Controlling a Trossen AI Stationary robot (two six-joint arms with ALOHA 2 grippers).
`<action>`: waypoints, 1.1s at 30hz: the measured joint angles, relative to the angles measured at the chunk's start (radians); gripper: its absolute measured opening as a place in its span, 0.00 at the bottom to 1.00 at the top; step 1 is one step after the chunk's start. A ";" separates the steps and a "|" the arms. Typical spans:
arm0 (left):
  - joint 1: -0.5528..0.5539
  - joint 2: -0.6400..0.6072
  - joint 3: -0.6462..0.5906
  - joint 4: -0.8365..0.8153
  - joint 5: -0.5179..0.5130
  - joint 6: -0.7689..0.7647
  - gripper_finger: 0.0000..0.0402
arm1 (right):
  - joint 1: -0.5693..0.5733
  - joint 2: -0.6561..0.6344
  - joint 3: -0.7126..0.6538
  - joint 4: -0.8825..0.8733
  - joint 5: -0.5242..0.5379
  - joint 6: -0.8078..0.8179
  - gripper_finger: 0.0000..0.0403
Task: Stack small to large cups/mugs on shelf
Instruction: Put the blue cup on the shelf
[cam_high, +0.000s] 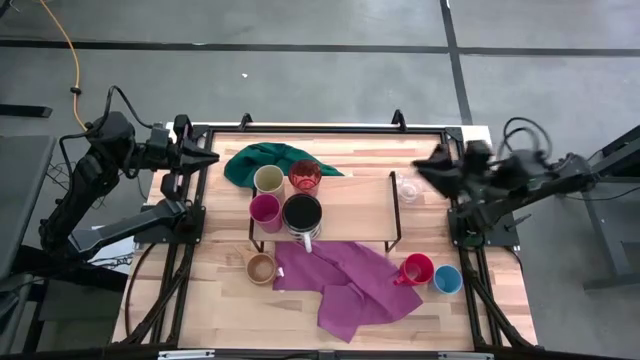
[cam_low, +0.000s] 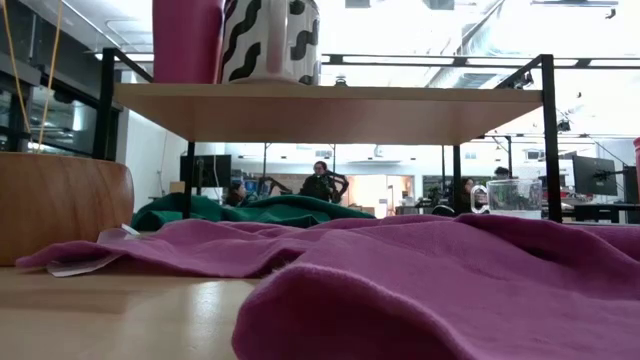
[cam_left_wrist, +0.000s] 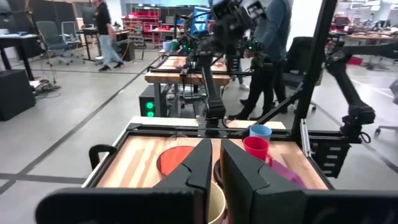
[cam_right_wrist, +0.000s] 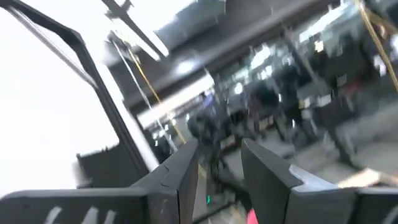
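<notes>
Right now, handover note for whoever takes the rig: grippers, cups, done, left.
Left gripper: at the table's left edge, fingers nearly together, holding nothing.
Right gripper: open, empty, raised near the shelf's right end, above the clear glass.
On the shelf, left end: cream cup, translucent red cup, magenta cup, striped mug. The clear glass is just past its right end.
On the tabletop: wooden cup by the purple cloth, red mug, blue cup, clear glass.
Done: four cups up, none nested. Left: four to bring, then stack.
</notes>
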 joint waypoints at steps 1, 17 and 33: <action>0.000 0.000 0.000 0.000 0.004 0.000 0.06 | 0.009 -0.022 0.000 0.012 0.011 -0.032 0.28; 0.000 0.000 0.000 0.011 -0.048 -0.102 0.06 | 0.120 0.027 0.524 -1.254 0.150 0.279 0.28; 0.000 0.000 0.000 -0.002 -0.119 -0.161 0.06 | 0.133 0.123 0.456 -1.706 -0.305 0.593 0.26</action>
